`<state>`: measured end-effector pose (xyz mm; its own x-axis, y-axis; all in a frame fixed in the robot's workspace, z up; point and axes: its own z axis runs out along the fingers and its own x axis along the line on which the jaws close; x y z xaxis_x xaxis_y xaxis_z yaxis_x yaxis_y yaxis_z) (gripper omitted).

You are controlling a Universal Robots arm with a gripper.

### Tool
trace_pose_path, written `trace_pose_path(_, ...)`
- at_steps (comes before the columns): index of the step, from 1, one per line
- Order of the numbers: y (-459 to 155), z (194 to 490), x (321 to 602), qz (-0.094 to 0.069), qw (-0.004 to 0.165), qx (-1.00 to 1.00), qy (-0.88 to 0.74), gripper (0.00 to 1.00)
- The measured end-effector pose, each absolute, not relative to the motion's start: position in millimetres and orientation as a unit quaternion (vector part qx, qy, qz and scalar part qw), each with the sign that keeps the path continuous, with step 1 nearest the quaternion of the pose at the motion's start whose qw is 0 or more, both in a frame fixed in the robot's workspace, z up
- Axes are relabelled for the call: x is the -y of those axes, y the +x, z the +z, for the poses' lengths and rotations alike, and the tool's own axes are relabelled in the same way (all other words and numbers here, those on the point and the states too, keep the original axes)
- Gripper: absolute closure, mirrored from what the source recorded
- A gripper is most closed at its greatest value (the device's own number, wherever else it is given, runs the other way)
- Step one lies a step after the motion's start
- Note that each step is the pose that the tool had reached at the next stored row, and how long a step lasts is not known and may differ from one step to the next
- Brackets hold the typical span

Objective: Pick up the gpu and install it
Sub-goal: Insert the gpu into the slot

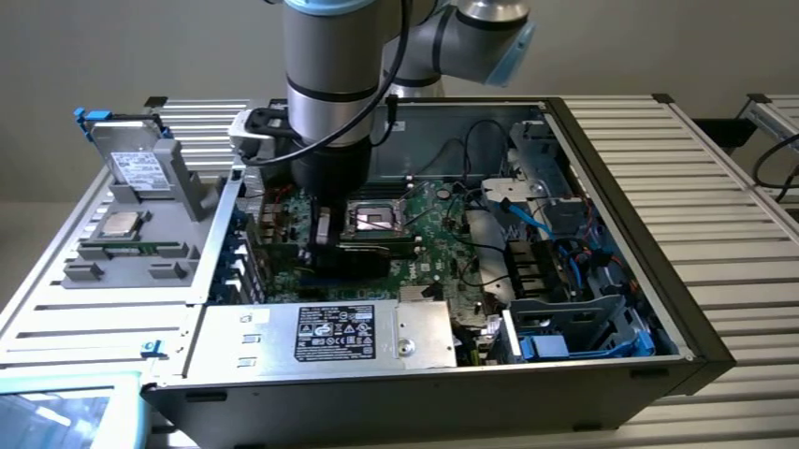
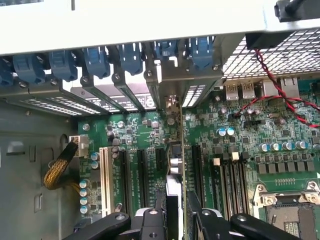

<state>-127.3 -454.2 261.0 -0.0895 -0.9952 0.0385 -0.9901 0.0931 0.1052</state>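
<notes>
Exterior view: arm reaches down into the case (image 1: 624, 168). Pincer (image 1: 327, 234) sits low over the board (image 1: 437, 229), just beside the socket (image 1: 374, 220). Cables (image 1: 481, 201) crowd the exterior view's right, so I have little room to swing.

Wrist view: gpu (image 2: 175, 155) stands edge-on between the jaws, which are partly closed on its flat faces. I read that as a firm grip, though the contact is murky. It hangs over a slot (image 2: 196, 170), bracket end toward the blue latches (image 2: 132, 57). I judge it light, stiff and fragile, best held by the faces, clear of the contacts. Neighbouring slots and capacitors (image 2: 87, 192) flank it closely.
</notes>
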Motion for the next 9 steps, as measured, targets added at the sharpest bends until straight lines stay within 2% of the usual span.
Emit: trace_pose_path(9, -128.5, 256.6, 454.2, -0.027, 0.051, 0.737, 0.673, 0.72)
